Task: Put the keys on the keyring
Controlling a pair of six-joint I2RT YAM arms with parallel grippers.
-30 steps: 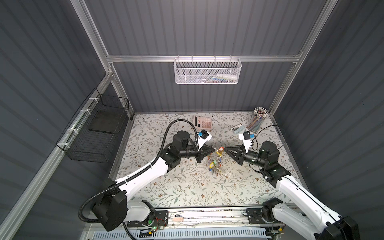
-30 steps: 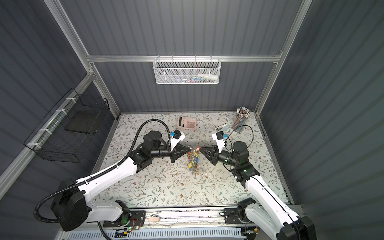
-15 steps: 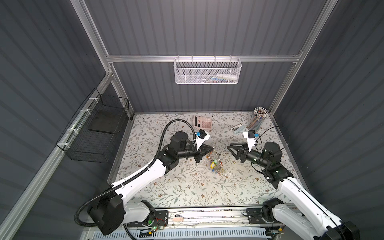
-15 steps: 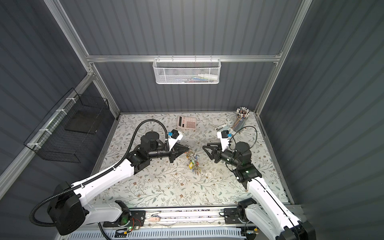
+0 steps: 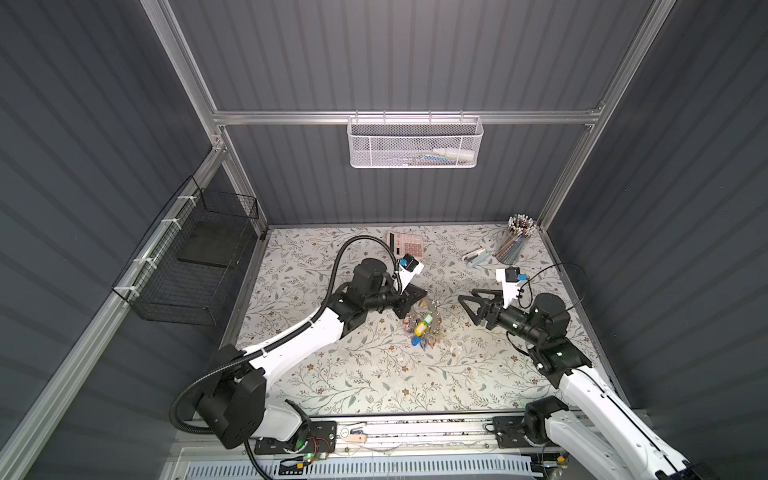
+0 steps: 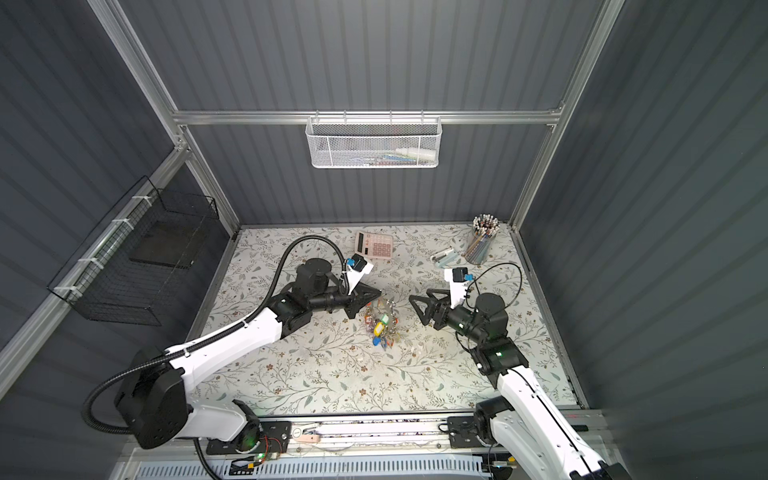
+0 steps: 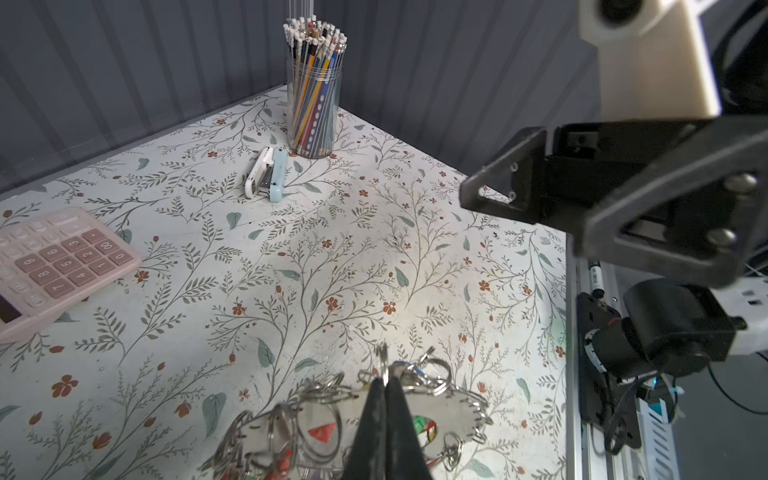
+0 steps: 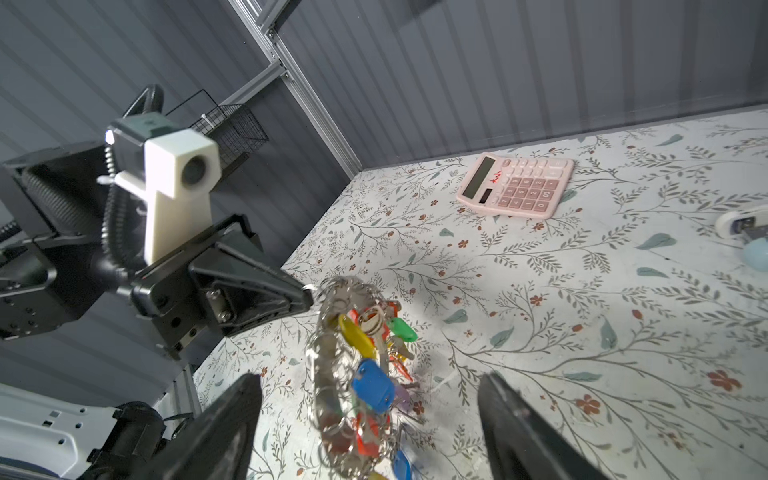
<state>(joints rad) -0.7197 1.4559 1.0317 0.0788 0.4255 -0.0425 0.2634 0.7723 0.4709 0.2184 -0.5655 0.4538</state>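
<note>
1. The keyring [image 7: 446, 405] is cut off at the left wrist frame's bottom edge. Its keys [image 5: 420, 329] are bunched low in the frame and hard to tell apart.
2. The left gripper [image 8: 307, 297] is clenched on the keyring's upper rim.
3. The right gripper [image 5: 468, 311] is spread wide, empty and apart.

Soft overhead light; wrist views blur close up.

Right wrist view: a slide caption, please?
Shut left gripper holds the keyring, hung with colour-tagged keys, upright; right gripper open.
</note>
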